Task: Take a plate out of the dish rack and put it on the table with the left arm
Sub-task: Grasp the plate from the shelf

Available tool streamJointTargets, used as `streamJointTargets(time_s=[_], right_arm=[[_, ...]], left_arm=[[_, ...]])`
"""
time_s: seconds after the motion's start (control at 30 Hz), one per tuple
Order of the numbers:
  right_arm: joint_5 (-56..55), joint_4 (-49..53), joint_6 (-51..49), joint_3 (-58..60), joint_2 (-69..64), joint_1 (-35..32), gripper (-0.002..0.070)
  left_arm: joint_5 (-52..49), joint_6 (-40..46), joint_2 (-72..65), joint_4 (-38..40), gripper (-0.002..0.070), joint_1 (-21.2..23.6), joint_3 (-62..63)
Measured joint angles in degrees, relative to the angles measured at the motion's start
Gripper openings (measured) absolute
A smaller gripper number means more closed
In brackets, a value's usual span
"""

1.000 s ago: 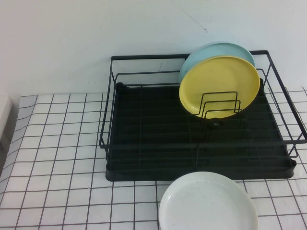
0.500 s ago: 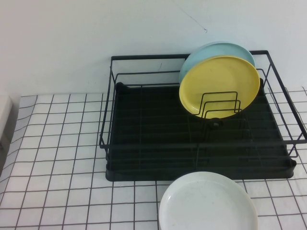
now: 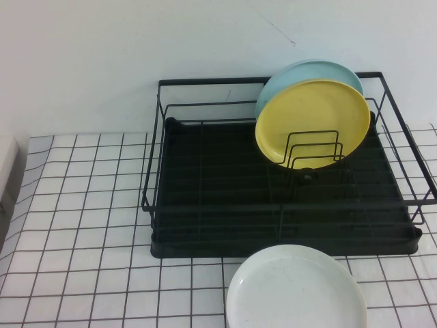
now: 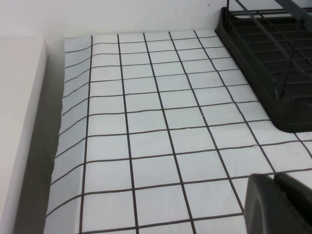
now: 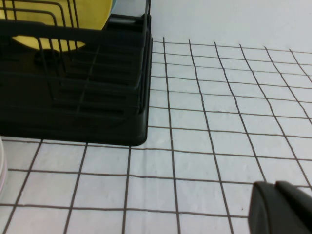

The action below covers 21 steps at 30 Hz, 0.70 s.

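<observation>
The yellow plate (image 3: 313, 121) stands upright in the wire dividers at the right back of the black dish rack (image 3: 205, 205), with a light blue plate (image 3: 300, 74) behind it. A slice of it also shows in the right wrist view (image 5: 48, 14). Neither arm shows in the high view. My left gripper (image 4: 273, 176) is shut and empty over the gridded table (image 4: 146, 122), left of the rack's corner (image 4: 273, 63). My right gripper (image 5: 274, 184) is shut and empty over the table, to the right of the rack (image 5: 73, 97).
A white plate (image 3: 295, 290) lies flat on the table just in front of the rack. A pale wall rises behind the rack. A white ledge (image 4: 19, 122) borders the table's left edge.
</observation>
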<state>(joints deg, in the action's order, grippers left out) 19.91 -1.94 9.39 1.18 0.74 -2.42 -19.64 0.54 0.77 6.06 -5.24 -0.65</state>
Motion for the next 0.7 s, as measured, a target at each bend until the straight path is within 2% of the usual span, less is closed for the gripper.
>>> streamJointTargets(time_s=[0.7], right_arm=[[0.0,0.0,0.0,0.0,0.0,0.0,-0.0003]], left_arm=[[1.1,2.3,0.0,-4.1,-0.0004,0.0,0.0]])
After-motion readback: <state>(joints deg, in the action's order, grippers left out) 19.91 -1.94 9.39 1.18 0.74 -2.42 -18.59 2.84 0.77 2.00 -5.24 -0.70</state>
